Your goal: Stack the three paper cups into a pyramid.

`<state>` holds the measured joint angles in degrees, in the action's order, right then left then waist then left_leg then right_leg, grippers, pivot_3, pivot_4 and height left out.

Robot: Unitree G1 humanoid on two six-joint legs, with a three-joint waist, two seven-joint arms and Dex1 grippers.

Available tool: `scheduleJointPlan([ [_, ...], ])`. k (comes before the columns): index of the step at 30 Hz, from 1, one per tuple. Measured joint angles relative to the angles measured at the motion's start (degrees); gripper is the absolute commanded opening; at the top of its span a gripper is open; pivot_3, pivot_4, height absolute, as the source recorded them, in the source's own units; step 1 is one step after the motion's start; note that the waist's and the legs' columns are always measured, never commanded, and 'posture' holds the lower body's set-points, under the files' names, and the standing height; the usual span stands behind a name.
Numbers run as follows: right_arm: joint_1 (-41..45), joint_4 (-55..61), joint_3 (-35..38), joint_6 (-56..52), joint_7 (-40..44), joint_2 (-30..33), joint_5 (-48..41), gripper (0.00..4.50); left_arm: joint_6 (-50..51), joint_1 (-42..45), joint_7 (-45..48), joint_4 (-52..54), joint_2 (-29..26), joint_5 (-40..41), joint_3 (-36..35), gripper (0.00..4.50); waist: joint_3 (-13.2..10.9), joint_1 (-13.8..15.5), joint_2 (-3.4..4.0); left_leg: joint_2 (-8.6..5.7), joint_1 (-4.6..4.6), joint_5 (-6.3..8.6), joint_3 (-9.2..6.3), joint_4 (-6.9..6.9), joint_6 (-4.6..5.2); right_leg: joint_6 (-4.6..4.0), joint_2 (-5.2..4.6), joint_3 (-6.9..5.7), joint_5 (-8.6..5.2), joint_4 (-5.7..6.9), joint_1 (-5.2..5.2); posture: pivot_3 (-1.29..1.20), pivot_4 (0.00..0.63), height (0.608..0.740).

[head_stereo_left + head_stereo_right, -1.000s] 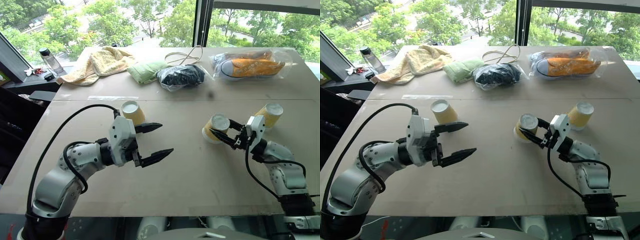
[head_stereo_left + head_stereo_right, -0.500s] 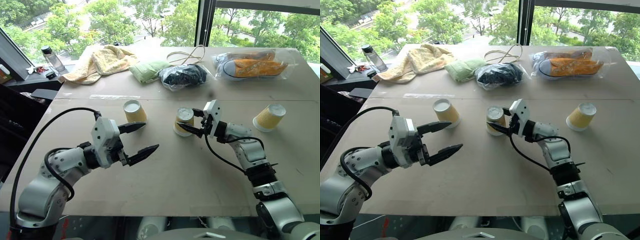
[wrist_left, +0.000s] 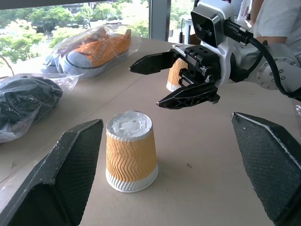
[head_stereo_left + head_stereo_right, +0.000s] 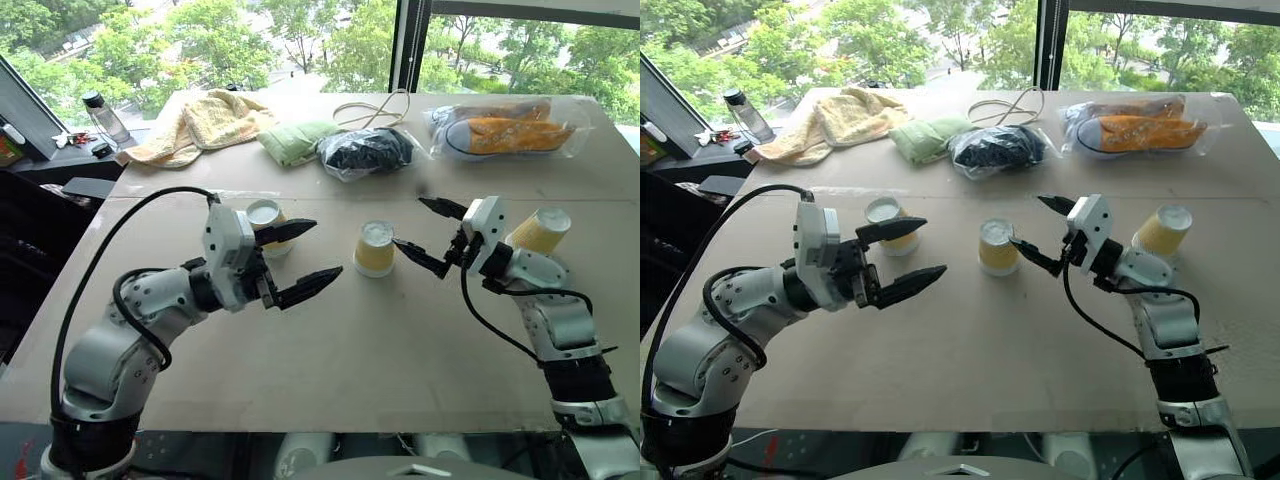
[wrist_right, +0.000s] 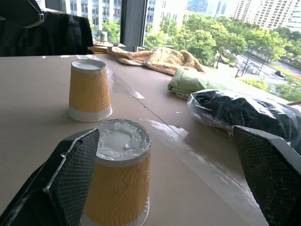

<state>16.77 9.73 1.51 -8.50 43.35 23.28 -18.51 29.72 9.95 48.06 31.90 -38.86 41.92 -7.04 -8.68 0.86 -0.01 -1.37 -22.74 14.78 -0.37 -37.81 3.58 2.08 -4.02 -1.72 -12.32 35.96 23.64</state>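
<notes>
Three paper cups stand upside down on the table, white bases up: the left cup (image 4: 264,222), the middle cup (image 4: 375,249) and the right cup (image 4: 540,232). My right gripper (image 4: 408,222) is open just to the right of the middle cup, clear of it, with nothing between its fingers. In the right wrist view the middle cup (image 5: 117,179) sits close between the fingers (image 5: 61,183), with the left cup (image 5: 89,89) beyond it. My left gripper (image 4: 328,248) is open and empty, hovering just in front of the left cup and pointing at the middle cup (image 3: 130,150).
Along the far edge lie a yellow towel (image 4: 200,120), a green cloth (image 4: 295,140), a black bag (image 4: 365,150), a loose cord (image 4: 370,110) and bagged orange shoes (image 4: 505,128). A bottle (image 4: 100,118) stands off the far left corner. A person's sleeve (image 3: 282,19) shows beyond the table.
My right gripper carried a cup from beside the right cup to the table's centre, let go of it there and drew back to the right. My left gripper rose slightly.
</notes>
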Motion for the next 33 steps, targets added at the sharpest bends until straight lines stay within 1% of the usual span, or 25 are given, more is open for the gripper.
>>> scheduleJointPlan([
  [4,-3.2,0.7,8.8,-0.1,-8.2,1.2,0.5,4.44,3.4,7.2,-0.3,-1.4,0.7,0.7,4.3,4.50,0.0,0.1,-0.05,-0.05,0.00,-0.03,0.02,-0.04,-0.03,0.01,0.05,0.02,0.00,0.00,-0.05,0.00,0.150,0.740],
  [7,-4.8,0.1,13.1,0.1,-12.5,1.6,1.9,4.44,4.7,10.4,0.1,-2.4,1.0,1.0,5.7,4.50,0.0,-0.2,-0.07,-0.03,0.02,-0.05,0.09,-0.04,-0.07,0.02,0.14,0.09,0.00,0.01,-0.03,0.00,0.150,0.740],
  [8,-5.0,0.0,13.4,0.1,-13.0,1.7,2.1,4.44,4.9,10.8,0.3,-2.5,1.0,1.0,5.8,4.50,-0.1,-0.4,-0.07,0.01,0.04,-0.05,0.12,-0.04,-0.07,0.02,0.29,0.13,0.00,0.01,-0.02,0.00,0.150,0.740],
  [10,-5.7,-2.2,16.1,0.6,-17.6,1.8,4.3,4.44,5.6,13.9,1.3,-3.6,0.8,0.9,7.4,4.50,-0.1,-0.2,-0.08,0.02,0.05,-0.06,0.11,-0.04,-0.07,0.01,0.42,0.14,0.00,0.06,-0.03,0.00,0.150,0.740],
  [13,-6.8,-4.4,18.7,0.5,-21.0,1.9,5.6,4.44,6.2,14.9,2.5,-4.0,0.2,0.7,7.8,4.50,-0.1,-0.3,-0.07,0.03,0.06,-0.06,0.15,-0.04,-0.06,0.01,0.44,0.23,-0.01,0.07,-0.02,0.00,0.150,0.740],
  [18,-6.9,-7.0,20.3,-1.2,-23.4,1.2,4.4,4.44,6.5,15.5,3.7,-4.5,0.0,-0.2,9.0,4.50,-0.1,-0.3,-0.07,0.04,0.07,-0.03,0.17,-0.05,0.00,0.01,0.46,0.25,-0.01,0.07,-0.03,0.00,0.150,0.740],
  [24,-6.8,-9.9,20.3,-3.5,-23.1,0.4,1.2,4.44,6.5,15.6,4.3,-4.5,-0.2,-0.9,9.1,4.50,-0.1,-0.3,-0.07,0.04,0.07,-0.03,0.17,-0.06,0.00,0.01,0.45,0.26,-0.01,0.07,-0.03,0.00,0.150,0.740],
  [28,-5.3,-12.2,20.2,-5.2,-24.6,0.3,1.5,4.44,6.5,15.3,4.4,-4.5,-0.6,-1.3,9.1,4.50,-0.1,-0.3,-0.07,0.04,0.07,-0.03,0.18,-0.06,-0.01,0.01,0.46,0.27,-0.01,0.07,-0.03,0.00,0.150,0.740],
  [33,-3.7,-12.3,20.1,-6.8,-24.9,-0.2,0.0,4.44,6.5,15.0,4.1,-4.4,-0.5,-1.3,9.1,4.50,-0.1,-0.2,-0.07,0.05,0.07,-0.03,0.17,-0.06,-0.01,0.01,0.46,0.26,-0.01,0.07,-0.03,0.00,0.150,0.740],
])
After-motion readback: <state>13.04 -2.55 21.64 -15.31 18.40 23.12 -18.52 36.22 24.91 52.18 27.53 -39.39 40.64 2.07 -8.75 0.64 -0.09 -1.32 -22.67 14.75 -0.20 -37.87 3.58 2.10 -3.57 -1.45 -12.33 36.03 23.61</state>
